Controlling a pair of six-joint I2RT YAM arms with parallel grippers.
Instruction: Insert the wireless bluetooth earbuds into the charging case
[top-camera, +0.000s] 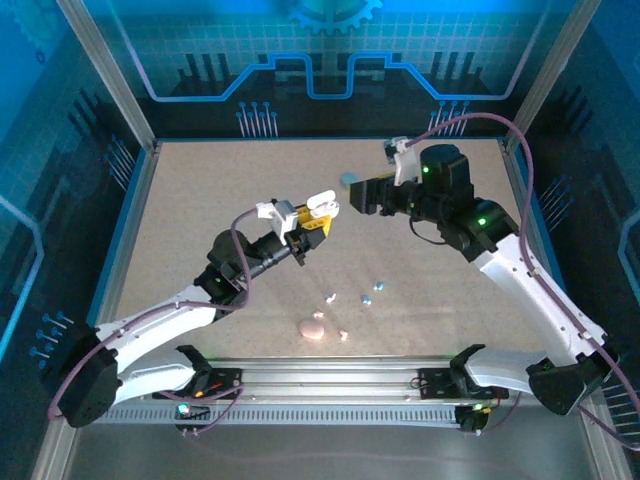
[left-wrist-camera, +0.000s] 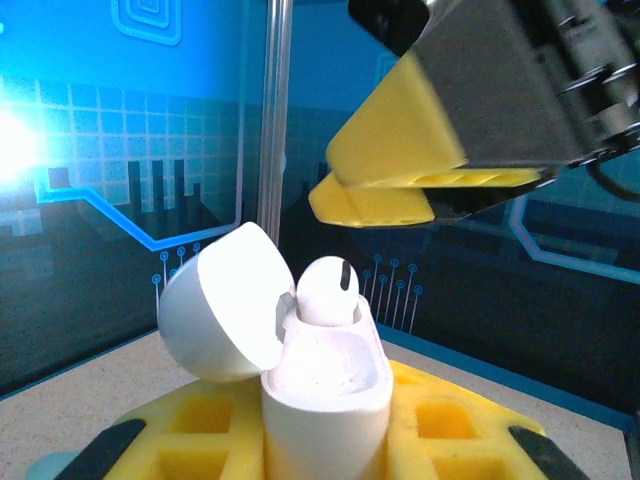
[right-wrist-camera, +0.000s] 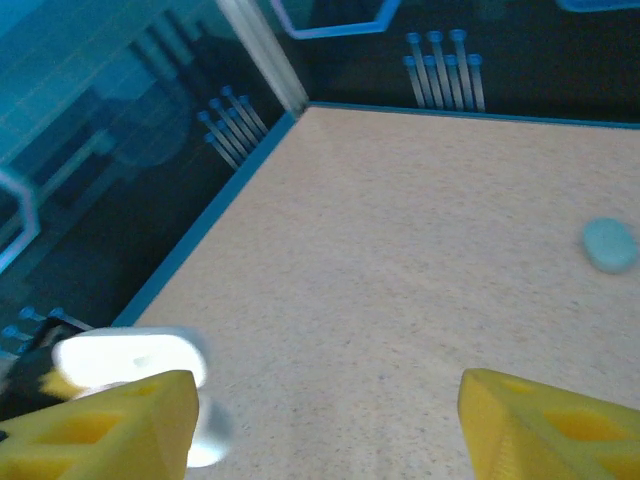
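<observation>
**Speckled table (top-camera: 200, 230) under blue-lit walls**

Above the table's middle, the left gripper (top-camera: 314, 220) is clenched on the white charging case (left-wrist-camera: 325, 400), its lid tipped back and a white earbud (left-wrist-camera: 328, 290) standing in its well. The right gripper (top-camera: 356, 196) hangs just beside, jaws spread and empty. Loose earbuds (top-camera: 331, 297), pink and teal, lie toward the near edge by a pink case (top-camera: 313, 329). A teal case (top-camera: 347, 178) sits farther back.
</observation>
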